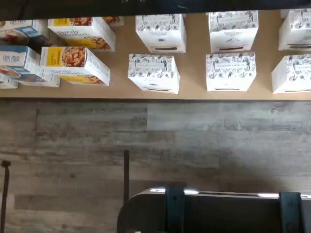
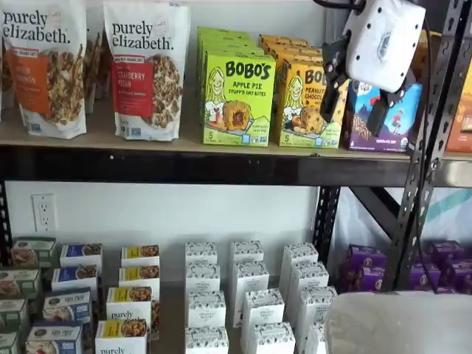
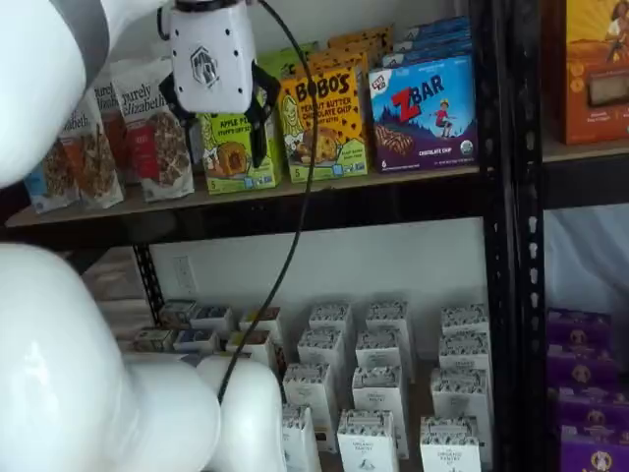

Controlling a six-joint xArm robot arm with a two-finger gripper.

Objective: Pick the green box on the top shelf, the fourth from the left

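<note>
The green box (image 2: 237, 99) is a lime-green Bobo's Apple Pie carton at the front of a row of like cartons on the top shelf (image 2: 184, 166), between granola bags and a yellow-orange Bobo's box (image 2: 306, 103). In a shelf view the green box (image 3: 234, 152) is partly covered by my gripper (image 3: 218, 123). The gripper's white body hangs in front of the shelf (image 3: 393, 187), its two black fingers spread with a plain gap and nothing in them. In a shelf view the gripper (image 2: 359, 92) shows to the right of the green box. The wrist view does not show the box.
Purely Elizabeth bags (image 2: 147, 66) stand left of the green box and a blue-purple ZBar box (image 3: 423, 113) stands to the right. Black rack uprights (image 3: 501, 197) rise on the right. White cartons (image 1: 153, 73) fill the lower shelf. My white arm (image 3: 79, 374) fills the lower left.
</note>
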